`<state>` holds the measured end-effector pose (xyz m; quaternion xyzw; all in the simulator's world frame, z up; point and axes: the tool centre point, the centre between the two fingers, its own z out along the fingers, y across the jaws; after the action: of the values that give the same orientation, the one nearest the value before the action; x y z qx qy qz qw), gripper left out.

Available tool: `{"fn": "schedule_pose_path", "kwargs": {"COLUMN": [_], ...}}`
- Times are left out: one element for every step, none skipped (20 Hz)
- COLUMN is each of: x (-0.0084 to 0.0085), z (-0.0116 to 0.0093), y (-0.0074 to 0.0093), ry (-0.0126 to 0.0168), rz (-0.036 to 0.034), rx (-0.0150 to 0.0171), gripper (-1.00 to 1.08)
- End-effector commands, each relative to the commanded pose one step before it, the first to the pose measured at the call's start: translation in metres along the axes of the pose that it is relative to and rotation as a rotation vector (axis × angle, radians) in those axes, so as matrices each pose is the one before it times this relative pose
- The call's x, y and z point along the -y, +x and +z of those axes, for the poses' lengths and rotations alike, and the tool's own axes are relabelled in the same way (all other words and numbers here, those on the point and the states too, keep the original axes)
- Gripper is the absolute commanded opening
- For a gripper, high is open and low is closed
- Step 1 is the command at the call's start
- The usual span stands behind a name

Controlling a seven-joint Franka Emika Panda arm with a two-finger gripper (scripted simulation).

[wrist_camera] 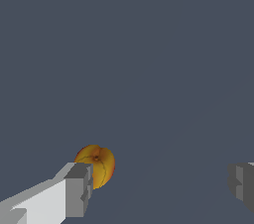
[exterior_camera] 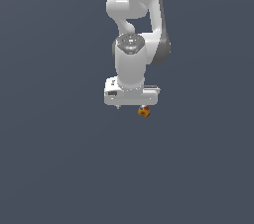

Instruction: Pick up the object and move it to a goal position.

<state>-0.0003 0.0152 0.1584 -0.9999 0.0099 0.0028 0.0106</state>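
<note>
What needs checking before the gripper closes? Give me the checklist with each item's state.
1. Jaws of the gripper spread wide: ok.
2. The object centred between the fingers: not ok, it sits close by one finger, far from the other.
3. Object in plain sight in the exterior view: ok, just below the gripper.
4. Fingers low enough to straddle it: cannot tell.
5. Goal position marked: cannot tell, nothing shows it.

Object point(exterior_camera: 144, 112) just below pincer point(exterior_camera: 131, 105), beside 1 finger point(wrist_camera: 79, 188)

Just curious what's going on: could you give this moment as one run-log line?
pincer: open | object: beside one finger, not gripped | goal: not visible
</note>
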Motion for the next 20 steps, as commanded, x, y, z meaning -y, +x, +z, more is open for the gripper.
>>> {"fn": "schedule_pose_path", "kwargs": {"x": [-0.00001,0.00012,0.00061,0.00087,0.00124,0.00163,0.00158,0.00129,0.00100,0.00066,0.00035,-0.00010,-0.00017,-0.00014,0.00014,0.00019,0.00031,0.00039,0.00049,0.00056], "z": [0.00000,0.00005,0.00001,0.00009,0.00012,0.00012,0.00010,0.00004,-0.00003,-0.00006,-0.00006,-0.00012,0.00005,0.00014,0.00027,0.00036,0.00047,0.00059,0.00071,0.00083], "y": [0.00000,0.00013,0.00034,0.00059,0.00085,0.00114,0.00117,0.00100,0.00082,0.00063,0.00039,0.00003,-0.00020,-0.00024,-0.00023,-0.00025,-0.00029,-0.00034,-0.00041,-0.00050], "ry": [0.00000,0.00028,0.00114,0.00177,0.00255,0.00340,0.00342,0.00290,0.00236,0.00171,0.00091,0.00011,-0.00055,-0.00049,-0.00046,-0.00039,-0.00039,-0.00044,-0.00054,-0.00069], "rz": [0.00000,-0.00059,-0.00224,-0.00339,-0.00471,-0.00590,-0.00538,-0.00392,-0.00249,-0.00100,0.00035,0.00119,-0.00008,-0.00158,-0.00334,-0.00482,-0.00646,-0.00807,-0.00975,-0.01143], "rx": [0.00000,-0.00024,-0.00092,-0.00142,-0.00205,-0.00273,-0.00274,-0.00232,-0.00187,-0.00134,-0.00069,-0.00006,0.00042,0.00033,0.00027,0.00018,0.00014,0.00014,0.00018,0.00027], "gripper": [1.00,1.00,1.00,1.00,1.00,1.00,1.00,1.00,1.00,1.00,1.00,1.00,1.00,1.00,1.00,1.00,1.00,1.00,1.00,1.00]}}
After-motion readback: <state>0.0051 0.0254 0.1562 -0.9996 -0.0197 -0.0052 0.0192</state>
